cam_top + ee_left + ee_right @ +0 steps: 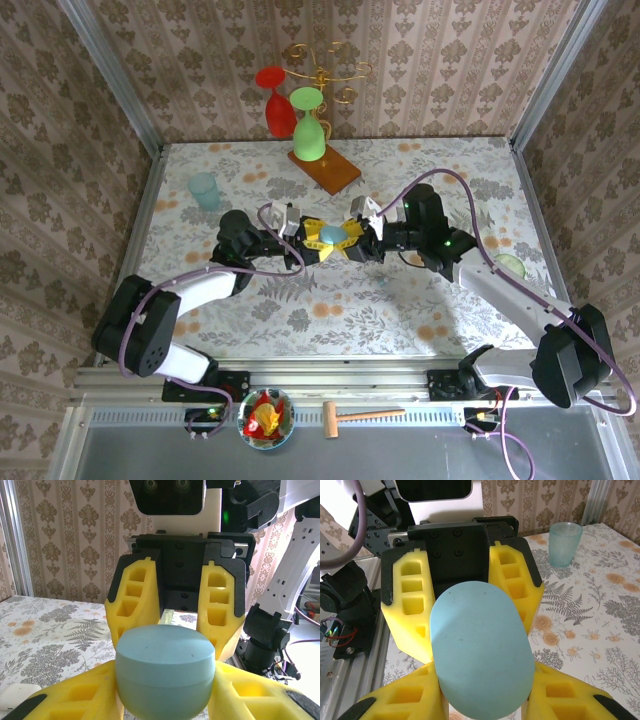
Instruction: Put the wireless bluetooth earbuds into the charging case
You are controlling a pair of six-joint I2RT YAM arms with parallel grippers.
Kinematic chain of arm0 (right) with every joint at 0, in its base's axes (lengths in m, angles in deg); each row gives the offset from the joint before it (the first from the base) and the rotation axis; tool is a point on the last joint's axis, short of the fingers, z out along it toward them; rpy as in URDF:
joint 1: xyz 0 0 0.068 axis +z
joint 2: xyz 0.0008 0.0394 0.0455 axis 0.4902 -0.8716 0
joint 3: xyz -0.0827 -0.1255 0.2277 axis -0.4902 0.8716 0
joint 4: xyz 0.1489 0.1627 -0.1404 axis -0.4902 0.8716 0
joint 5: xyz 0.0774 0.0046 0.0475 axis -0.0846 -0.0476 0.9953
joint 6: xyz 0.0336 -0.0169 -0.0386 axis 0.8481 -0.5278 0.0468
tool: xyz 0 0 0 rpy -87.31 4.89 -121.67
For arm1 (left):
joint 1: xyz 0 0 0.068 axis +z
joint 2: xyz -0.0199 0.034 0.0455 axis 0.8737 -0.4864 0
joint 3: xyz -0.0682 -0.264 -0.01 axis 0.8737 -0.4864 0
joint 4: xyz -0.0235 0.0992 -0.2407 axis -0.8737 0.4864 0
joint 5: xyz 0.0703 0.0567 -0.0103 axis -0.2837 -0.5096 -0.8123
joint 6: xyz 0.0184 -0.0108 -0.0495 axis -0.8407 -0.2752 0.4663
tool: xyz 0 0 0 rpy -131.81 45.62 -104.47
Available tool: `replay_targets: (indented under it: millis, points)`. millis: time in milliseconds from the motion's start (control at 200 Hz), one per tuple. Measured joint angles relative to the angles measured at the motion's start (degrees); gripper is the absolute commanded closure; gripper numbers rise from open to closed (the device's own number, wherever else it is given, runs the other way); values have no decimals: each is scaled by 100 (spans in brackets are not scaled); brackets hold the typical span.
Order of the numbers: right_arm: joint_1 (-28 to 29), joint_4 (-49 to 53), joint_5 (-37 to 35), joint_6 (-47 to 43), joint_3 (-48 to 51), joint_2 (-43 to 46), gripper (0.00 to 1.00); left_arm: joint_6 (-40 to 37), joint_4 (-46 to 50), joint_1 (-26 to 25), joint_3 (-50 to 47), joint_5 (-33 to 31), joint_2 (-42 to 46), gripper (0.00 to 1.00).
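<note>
While left fingers (pixel 75 692) and right fingers (pixel 560 695) grip, case (pixel 165 672) (blue) hangs.

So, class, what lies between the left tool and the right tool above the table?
A closed pale blue case, gripped by the left tool and the right tool from opposite sides; the top view shows it, both wrist views too.

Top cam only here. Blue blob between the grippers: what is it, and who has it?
Observer: Left wrist view: a rounded light-blue case, seam closed, sits between the fingers of the left gripper.
Operator: Right arm on it too?
Observer: Yes. In the right wrist view the right gripper has a finger on each side of the same case.
Operator: Anything else near it?
Observer: A white case lies on the table, low left in the left wrist view.
</note>
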Motion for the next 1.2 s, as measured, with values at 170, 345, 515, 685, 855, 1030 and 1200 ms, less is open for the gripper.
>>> replay_targets:
  millis: [170,345,515,685,855,1030,1200]
  points:
    - [0,-39,-39,44,13,13,75,37,-4,13,15,11,-11,71]
    - [0,-39,-76,120,13,17,61,39,-2,17,46,44,-39,78]
    - [15,-61,-138,155,13,17,46,52,0,15,48,35,-39,78]
    - [-7,-66,-179,186,13,44,41,83,0,15,48,39,-39,78]
    - [-9,-74,-175,260,13,125,38,85,0,17,48,39,-39,78]
    - [-59,-83,-199,317,13,155,37,85,0,15,48,48,-39,78]
    - [-120,-166,-286,472,13,155,37,87,0,22,48,61,-31,78]
